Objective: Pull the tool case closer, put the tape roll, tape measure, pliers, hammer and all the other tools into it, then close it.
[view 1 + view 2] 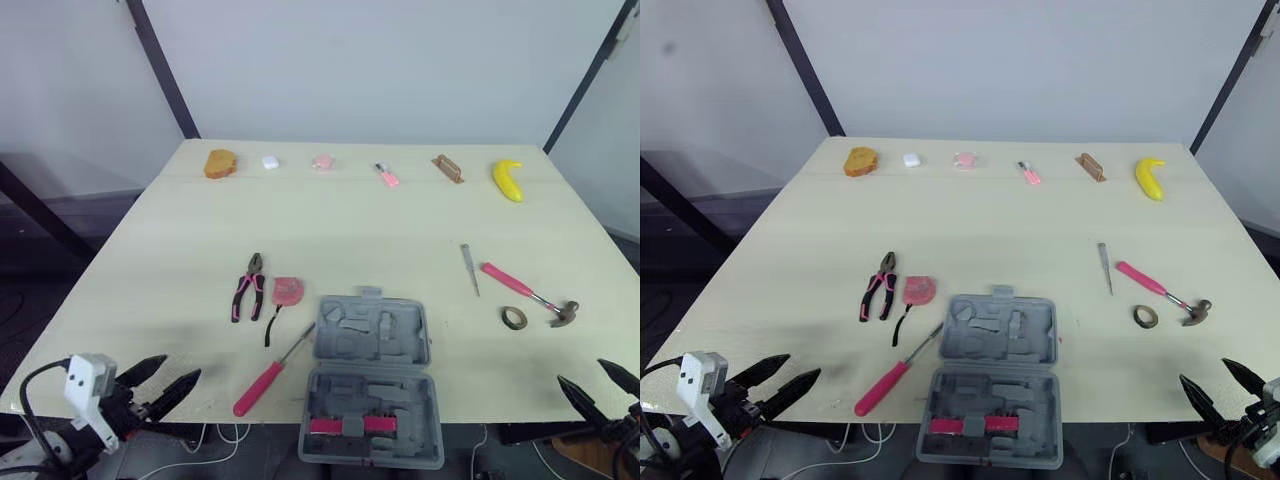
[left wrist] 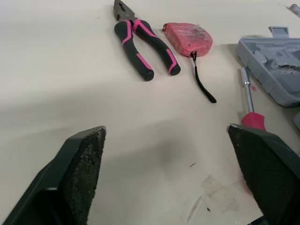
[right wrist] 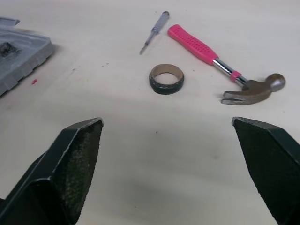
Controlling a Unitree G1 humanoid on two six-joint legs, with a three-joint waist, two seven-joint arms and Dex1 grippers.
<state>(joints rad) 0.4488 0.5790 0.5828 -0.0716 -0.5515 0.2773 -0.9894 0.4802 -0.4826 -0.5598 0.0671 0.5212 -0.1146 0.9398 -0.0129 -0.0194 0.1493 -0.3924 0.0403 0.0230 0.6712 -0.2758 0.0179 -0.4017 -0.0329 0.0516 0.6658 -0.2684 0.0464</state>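
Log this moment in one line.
tool case: open | pliers, hammer: on table | left gripper: open | right gripper: open

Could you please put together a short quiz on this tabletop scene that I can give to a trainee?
1. True or false: the pliers and the pink tape measure lie side by side, on the robot's left of the open tool case.
2. Which tool lies nearest the tape roll? A. the pliers B. the hammer C. the tape measure
3. Fill in the blank: the left gripper and the right gripper both hold nothing, and their fingers are ____.
Key: 1 true; 2 B; 3 open.
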